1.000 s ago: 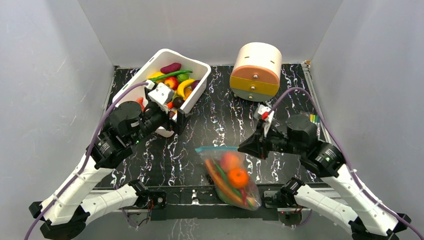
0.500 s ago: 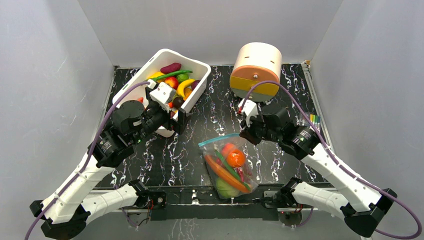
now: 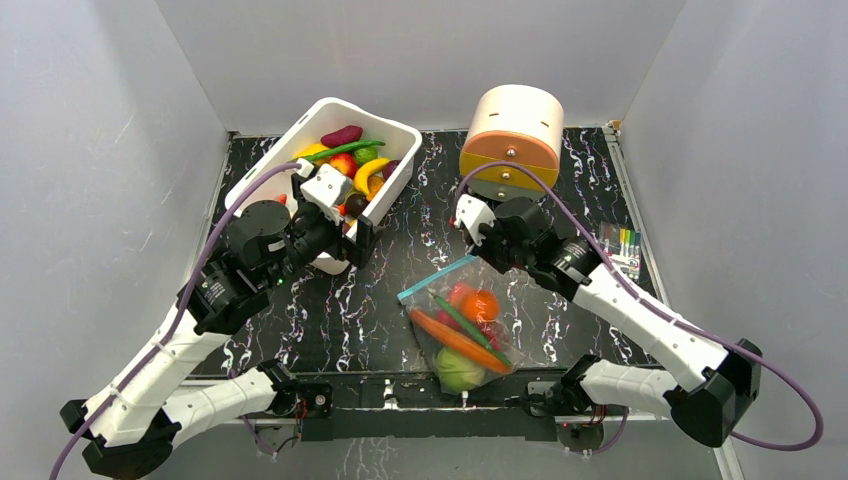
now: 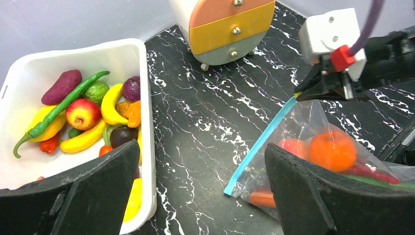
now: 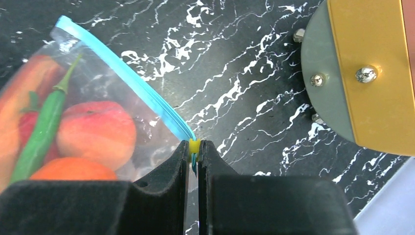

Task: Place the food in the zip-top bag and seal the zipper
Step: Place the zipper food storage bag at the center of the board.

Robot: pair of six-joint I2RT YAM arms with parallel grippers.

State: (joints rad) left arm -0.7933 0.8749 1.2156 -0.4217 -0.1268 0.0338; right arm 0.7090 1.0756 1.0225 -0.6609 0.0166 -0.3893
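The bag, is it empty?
No, the bag holds a peach, an orange and a long green pepper behind its clear plastic.

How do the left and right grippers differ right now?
The left gripper is open and holds nothing; the right gripper is shut on the zipper. The left gripper sits by the white bin; the right gripper is at the zip-top bag corner. Both are black.

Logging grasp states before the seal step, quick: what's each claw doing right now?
Left claw: open, holding nothing.
Right claw: shut, pinching the end of the zipper on the zip-top bag.
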